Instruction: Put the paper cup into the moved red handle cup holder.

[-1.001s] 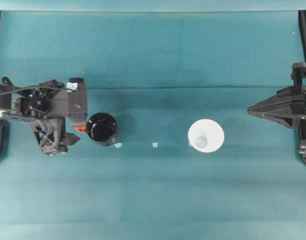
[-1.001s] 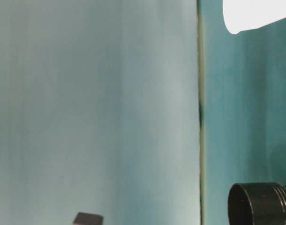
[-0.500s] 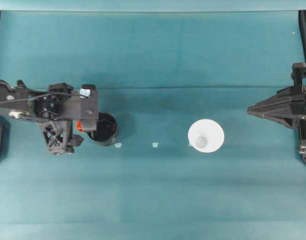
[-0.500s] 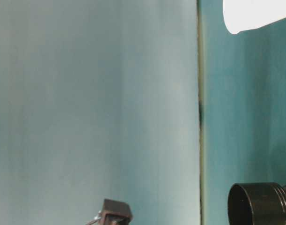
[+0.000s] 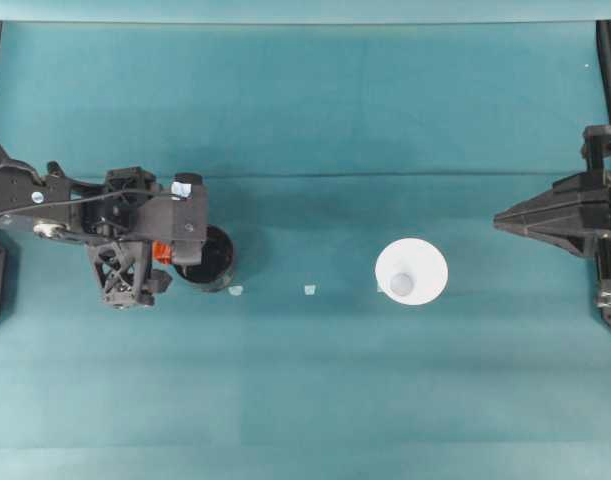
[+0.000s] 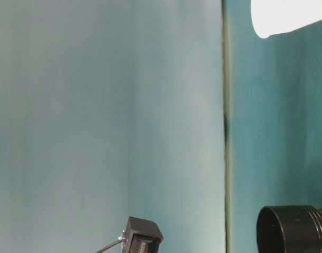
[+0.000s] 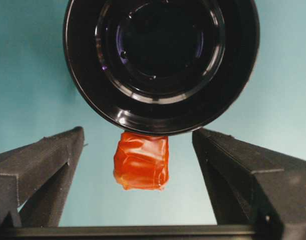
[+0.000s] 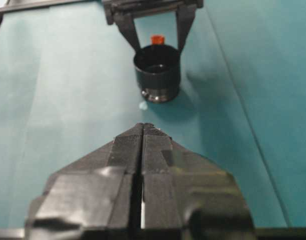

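Teal cloth carried the red handle cup holder point(image 5: 207, 258) at 9 o'clock, left gripper point(image 7: 142, 165) spread around its handle, next needing to close; paper cup point(image 5: 411, 271) waited at 3 o'clock, right gripper point(image 8: 142, 131) closed empty.

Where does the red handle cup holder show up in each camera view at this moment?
Overhead: red handle cup holder, left of centre, partly under the left arm.
Table-level: black cylinder standing on the table.
Left wrist: glossy mouth fills the top, open left gripper straddling its handle.
Right wrist: small, upper centre, beyond the shut right gripper.
Shared landmark: the orange-red handle tab.
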Action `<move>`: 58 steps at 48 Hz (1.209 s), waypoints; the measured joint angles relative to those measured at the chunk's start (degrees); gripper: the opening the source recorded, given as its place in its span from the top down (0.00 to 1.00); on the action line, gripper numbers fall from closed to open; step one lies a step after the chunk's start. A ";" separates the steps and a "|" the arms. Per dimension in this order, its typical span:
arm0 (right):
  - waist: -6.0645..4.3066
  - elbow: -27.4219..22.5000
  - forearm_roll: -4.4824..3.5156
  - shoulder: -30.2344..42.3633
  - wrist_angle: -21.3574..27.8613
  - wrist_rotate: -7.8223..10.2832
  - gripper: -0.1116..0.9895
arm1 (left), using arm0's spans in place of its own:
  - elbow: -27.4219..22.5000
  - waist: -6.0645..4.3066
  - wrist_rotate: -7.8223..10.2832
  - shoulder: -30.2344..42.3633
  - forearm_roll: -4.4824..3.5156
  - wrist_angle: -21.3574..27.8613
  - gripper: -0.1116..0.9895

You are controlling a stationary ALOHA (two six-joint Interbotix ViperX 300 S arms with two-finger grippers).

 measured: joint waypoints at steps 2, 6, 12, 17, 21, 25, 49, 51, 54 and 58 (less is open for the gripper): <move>0.00 0.00 0.09 0.00 0.00 0.00 1.00 | -0.09 0.09 0.00 0.09 0.00 0.00 0.04; -0.09 0.00 0.09 0.00 0.00 0.00 1.00 | -0.09 0.00 -0.18 0.09 0.00 0.00 0.06; -0.09 0.00 0.09 0.00 0.00 0.00 1.00 | -0.09 0.09 -0.09 0.09 0.00 0.00 0.25; -0.09 0.00 0.00 0.00 0.00 0.00 1.00 | 0.00 0.09 -0.18 0.09 -0.09 0.09 0.54; -0.09 0.00 0.00 0.00 0.00 0.00 1.00 | 0.00 0.00 -0.18 0.09 -0.09 0.18 0.64; -0.09 0.00 0.09 0.00 0.00 0.00 1.00 | -0.09 0.09 0.00 0.09 0.00 0.26 0.64; -0.09 0.00 0.09 0.00 -0.09 0.00 1.00 | -1.23 0.00 -0.18 -0.35 0.00 1.76 0.65; -0.09 0.00 0.09 0.00 0.09 0.00 1.00 | -2.55 0.09 -0.18 -1.23 0.00 3.34 0.64; -0.09 0.00 0.09 0.09 0.26 0.00 1.00 | -5.01 0.09 -0.18 -3.52 0.00 6.86 0.65; -0.09 0.00 0.00 0.00 0.88 0.00 1.00 | -9.05 0.09 -0.26 -7.65 0.00 12.39 0.64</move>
